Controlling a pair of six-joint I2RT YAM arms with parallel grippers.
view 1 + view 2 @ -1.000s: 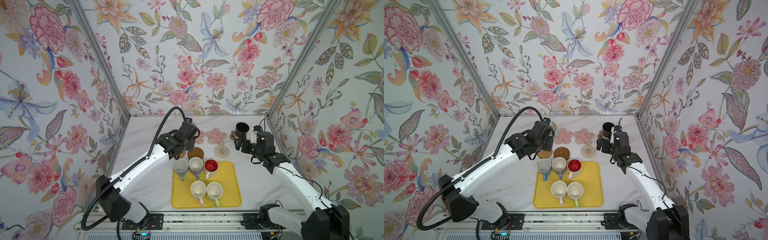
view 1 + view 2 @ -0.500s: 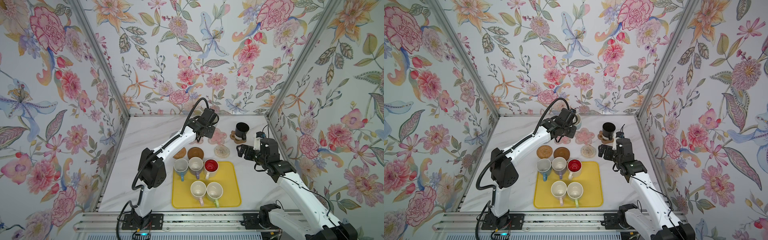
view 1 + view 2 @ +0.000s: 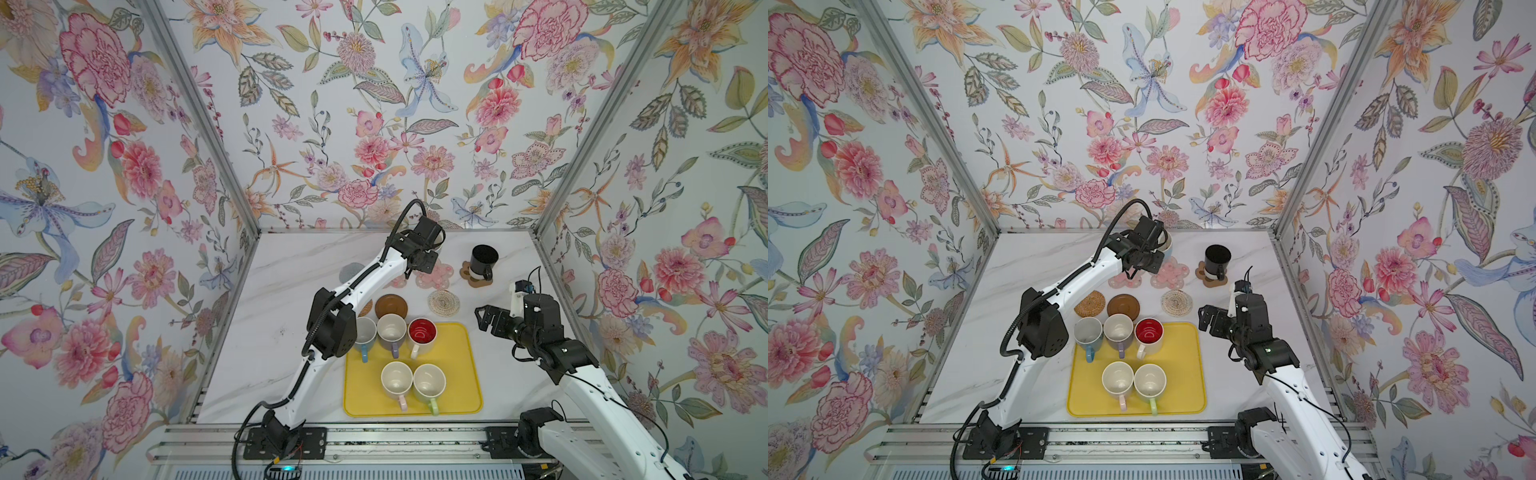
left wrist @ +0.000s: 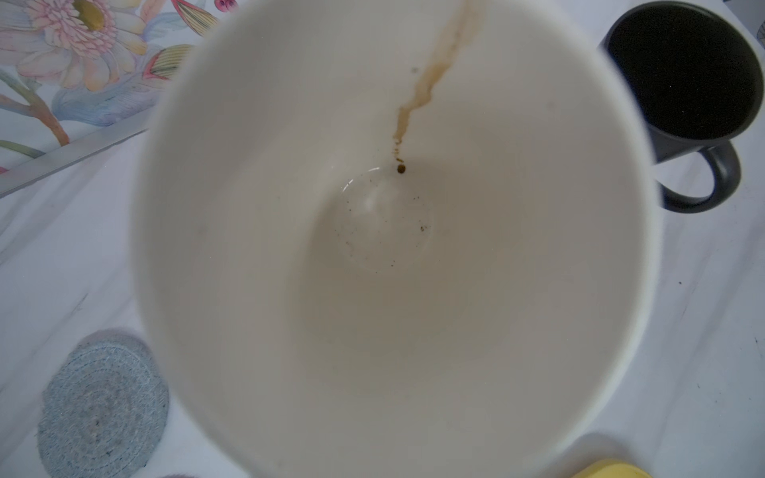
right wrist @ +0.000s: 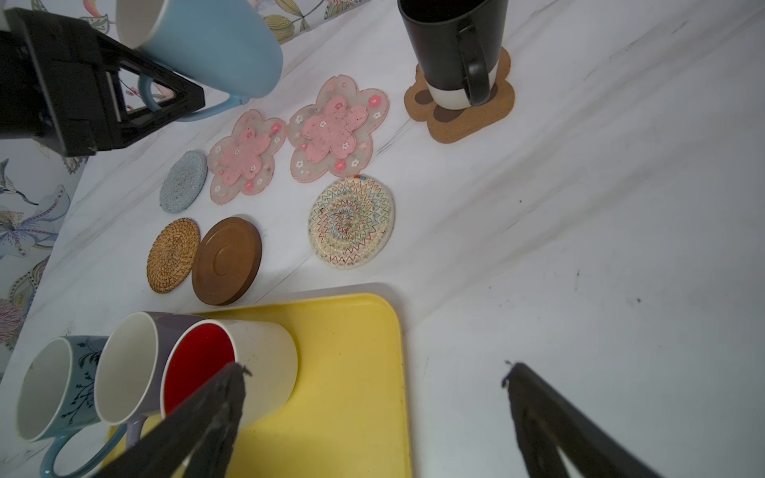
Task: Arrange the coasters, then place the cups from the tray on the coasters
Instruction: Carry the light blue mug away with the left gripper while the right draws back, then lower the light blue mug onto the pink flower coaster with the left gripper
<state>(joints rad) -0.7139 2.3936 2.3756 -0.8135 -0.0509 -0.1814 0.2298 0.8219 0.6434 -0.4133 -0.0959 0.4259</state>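
My left gripper (image 3: 424, 259) is shut on the handle of a blue cup (image 5: 207, 45), held tilted in the air above the two pink flower coasters (image 5: 331, 128) at the back. The cup's stained white inside (image 4: 393, 248) fills the left wrist view. A black cup (image 3: 484, 259) stands on the brown paw coaster (image 3: 473, 279). My right gripper (image 5: 374, 370) hangs open and empty over the far right corner of the yellow tray (image 3: 457, 374). Several cups stand on the tray, among them a white one with a red inside (image 3: 422, 331).
The grey-blue coaster (image 3: 350, 272), rattan coaster (image 3: 1089, 303), dark wooden disc (image 3: 391, 306) and rope spiral coaster (image 3: 444, 302) lie bare between the tray and the back wall. Flowered walls close in the marble table (image 3: 291, 291) on three sides.
My left arm has carried the blue cup from beside the rattan coaster toward the back, over the flower coasters. My right gripper has drawn back from the black cup toward the tray, still open.
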